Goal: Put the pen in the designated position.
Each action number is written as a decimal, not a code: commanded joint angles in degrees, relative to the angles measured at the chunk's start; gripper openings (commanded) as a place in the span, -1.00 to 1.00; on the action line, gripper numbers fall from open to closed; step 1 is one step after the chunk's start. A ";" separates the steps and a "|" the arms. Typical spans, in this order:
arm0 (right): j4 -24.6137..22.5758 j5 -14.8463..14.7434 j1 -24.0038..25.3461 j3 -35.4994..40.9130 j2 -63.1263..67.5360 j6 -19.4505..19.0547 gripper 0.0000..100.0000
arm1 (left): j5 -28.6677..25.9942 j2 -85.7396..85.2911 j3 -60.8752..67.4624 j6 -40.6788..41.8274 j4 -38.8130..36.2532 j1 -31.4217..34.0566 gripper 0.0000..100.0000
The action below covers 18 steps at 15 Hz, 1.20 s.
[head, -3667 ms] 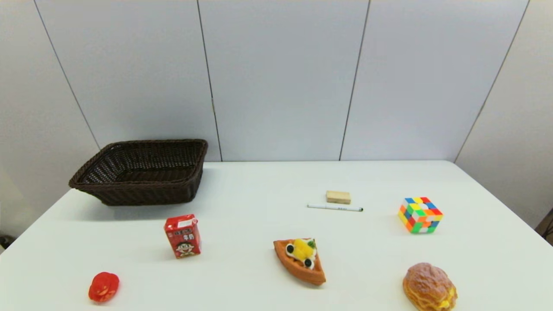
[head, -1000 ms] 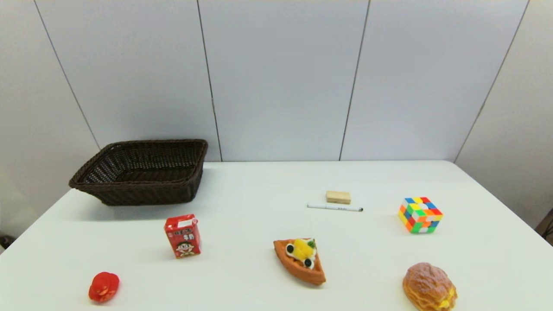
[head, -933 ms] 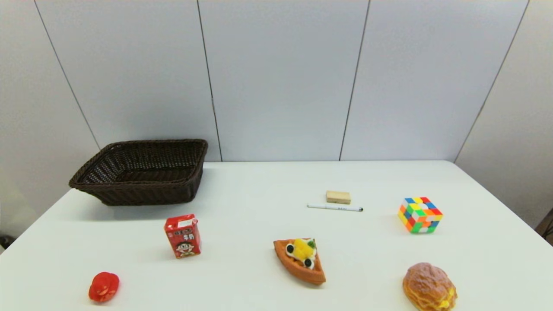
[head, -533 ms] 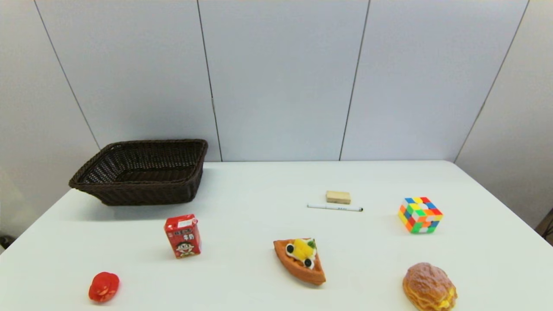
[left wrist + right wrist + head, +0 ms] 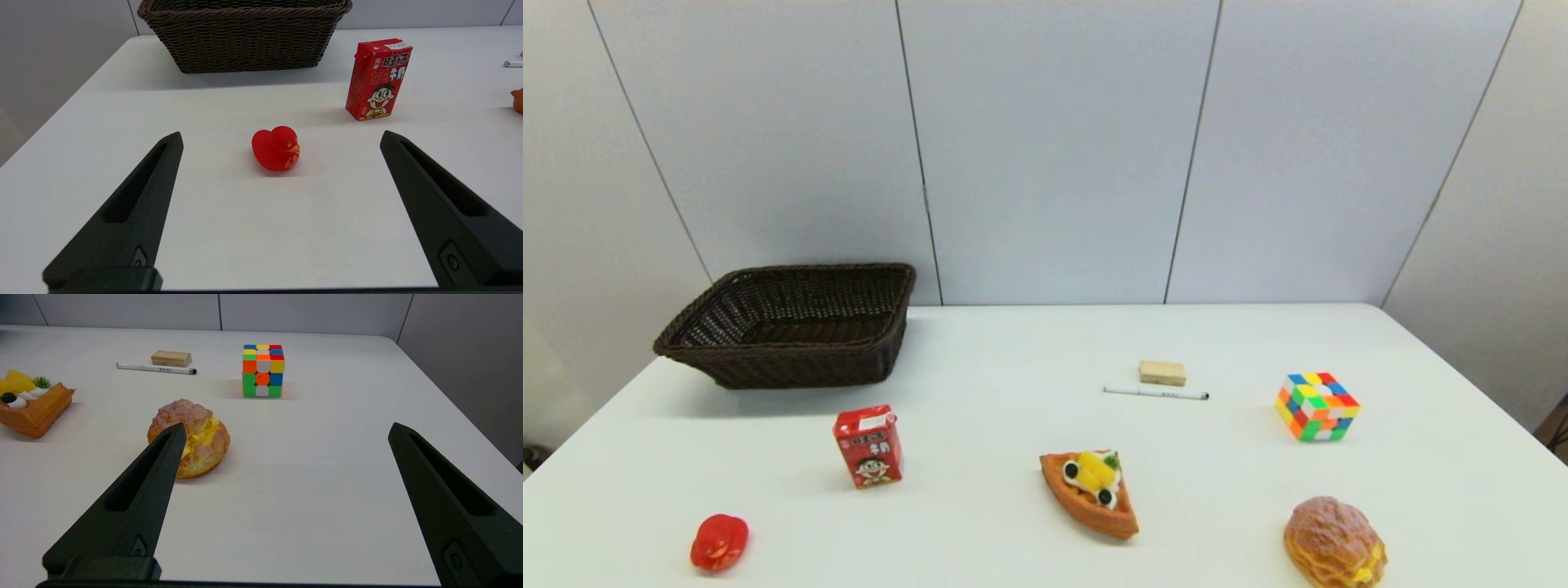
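Note:
The pen [image 5: 1156, 393] is a thin white stick lying flat on the white table [image 5: 996, 359], right of centre, just in front of a small tan block [image 5: 1162, 373]; the right wrist view shows the pen [image 5: 156, 368] too, with its dark tip toward the cube. Neither arm shows in the head view. My left gripper [image 5: 281, 136] is open near the table's front left, with a red toy duck [image 5: 276, 148] ahead of it. My right gripper [image 5: 287, 428] is open at the front right, far from the pen. No mark on the tabletop shows the designated position.
A dark brown wicker basket [image 5: 792, 322] stands at the back left. A red drink carton [image 5: 868, 446], a waffle slice [image 5: 1090, 492], a cream puff [image 5: 1334, 541] and a colourful puzzle cube [image 5: 1316, 406] are spread over the table.

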 commanded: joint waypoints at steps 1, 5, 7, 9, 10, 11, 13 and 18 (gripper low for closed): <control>-0.04 0.03 0.01 0.01 0.00 -0.02 1.00 | 0.00 -0.08 0.00 -0.01 -0.01 0.00 1.00; -0.04 0.03 0.01 0.01 0.00 -0.02 1.00 | 0.00 -0.08 0.00 -0.01 -0.01 0.00 1.00; -0.04 0.03 0.01 0.01 0.00 -0.02 1.00 | 0.00 -0.08 0.00 -0.01 -0.01 0.00 1.00; -0.04 0.03 0.01 0.01 0.00 -0.02 1.00 | 0.00 -0.08 0.00 -0.01 -0.01 0.00 1.00; -0.04 0.03 0.01 0.01 0.00 -0.02 1.00 | 0.00 -0.08 0.00 -0.01 -0.01 0.00 1.00; -0.04 0.03 0.01 0.01 0.00 -0.02 1.00 | 0.00 -0.08 0.00 -0.01 -0.01 0.00 1.00; -0.04 0.03 0.01 0.01 0.00 -0.02 1.00 | 0.00 -0.08 0.00 -0.01 -0.01 0.00 1.00; -0.04 0.03 0.01 0.01 0.00 -0.02 1.00 | 0.00 -0.08 0.00 -0.01 -0.01 0.00 1.00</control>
